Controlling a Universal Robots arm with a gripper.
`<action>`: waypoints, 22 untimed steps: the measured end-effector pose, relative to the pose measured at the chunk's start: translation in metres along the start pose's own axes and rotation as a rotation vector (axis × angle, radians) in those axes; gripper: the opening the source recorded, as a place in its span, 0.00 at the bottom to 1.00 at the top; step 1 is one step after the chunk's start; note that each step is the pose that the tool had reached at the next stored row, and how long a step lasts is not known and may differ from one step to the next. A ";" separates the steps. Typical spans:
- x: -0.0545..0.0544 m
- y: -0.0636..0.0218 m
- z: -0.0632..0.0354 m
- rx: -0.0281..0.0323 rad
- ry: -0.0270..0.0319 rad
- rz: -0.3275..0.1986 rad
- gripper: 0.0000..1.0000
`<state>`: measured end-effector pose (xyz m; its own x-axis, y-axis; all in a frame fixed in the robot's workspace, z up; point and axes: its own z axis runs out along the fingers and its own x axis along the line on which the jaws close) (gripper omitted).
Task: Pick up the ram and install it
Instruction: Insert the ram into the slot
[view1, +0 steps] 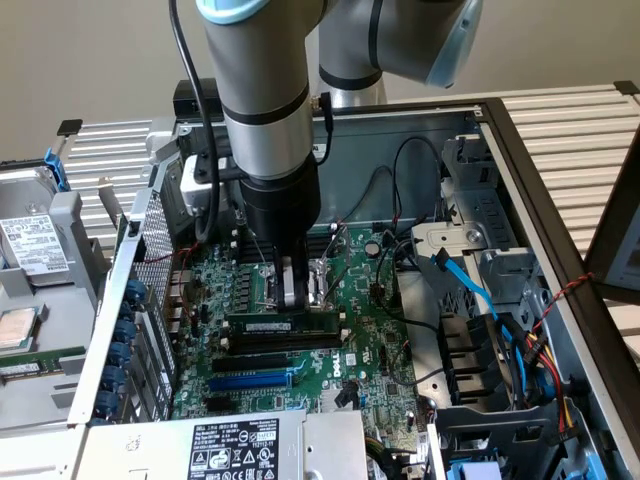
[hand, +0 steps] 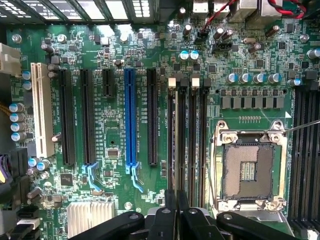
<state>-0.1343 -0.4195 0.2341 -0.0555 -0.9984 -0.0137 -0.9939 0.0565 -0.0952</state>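
Right under the gripper (view1: 292, 298), the ram (view1: 280, 327) stands in a memory slot (view1: 290, 341), long axis across the exterior view, fingers (hand: 169, 220) clamped on its top edge.

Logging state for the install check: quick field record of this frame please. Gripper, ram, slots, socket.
gripper: low over the motherboard, directly above the ram
ram: standing on edge along a black slot, white label facing the exterior camera
seating: cannot tell whether it is fully pressed in
contact: cannot tell whether the gripper touches the ram
blue slot: empty, parallel to the ram
CPU socket: no processor in it
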 end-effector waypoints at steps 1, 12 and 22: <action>0.000 0.0004 0.0004 0.0021 -0.0002 0.000 0.12; 0.000 0.0036 0.0024 0.0179 0.0013 0.000 0.12; 0.000 0.0063 0.0023 0.0226 0.0016 0.000 0.12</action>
<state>-0.1403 -0.4195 0.2312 -0.0552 -0.9984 -0.0121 -0.9915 0.0562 -0.1176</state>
